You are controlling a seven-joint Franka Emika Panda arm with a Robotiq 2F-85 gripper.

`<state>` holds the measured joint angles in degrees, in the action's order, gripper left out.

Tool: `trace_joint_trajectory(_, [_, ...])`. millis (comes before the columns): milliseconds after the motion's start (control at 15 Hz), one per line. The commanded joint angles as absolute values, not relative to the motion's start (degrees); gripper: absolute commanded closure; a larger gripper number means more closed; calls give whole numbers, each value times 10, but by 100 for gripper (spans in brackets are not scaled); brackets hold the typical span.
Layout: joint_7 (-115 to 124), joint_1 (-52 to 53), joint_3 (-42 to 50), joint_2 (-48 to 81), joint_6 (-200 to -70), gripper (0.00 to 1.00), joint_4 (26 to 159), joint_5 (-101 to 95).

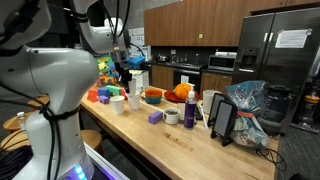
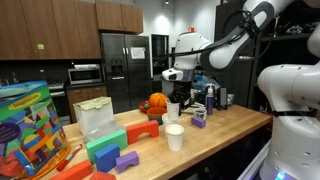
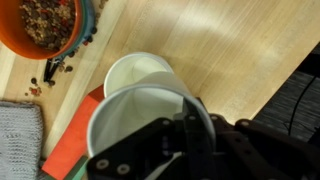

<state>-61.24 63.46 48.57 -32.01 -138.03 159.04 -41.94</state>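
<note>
Our hand pinches the white cup by its rim near a second cup; we judge it mid-carry, needing a level set-down next.

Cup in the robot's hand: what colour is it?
The cup is plain white, rim and inside. The wrist view shows it best.

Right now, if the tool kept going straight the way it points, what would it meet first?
The white cup whose rim it seems to pinch; beyond it, a second white cup on the wooden counter, depth unclear.
</note>
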Motion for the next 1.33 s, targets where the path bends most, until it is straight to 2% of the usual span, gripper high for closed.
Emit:
trace_joint_trajectory(0, [-592, 654, 502, -333, -1381, 100, 1590, -447])
trace_joint_trajectory(1267, [-537, 681, 520, -354, -1378, 100, 1590, -507])
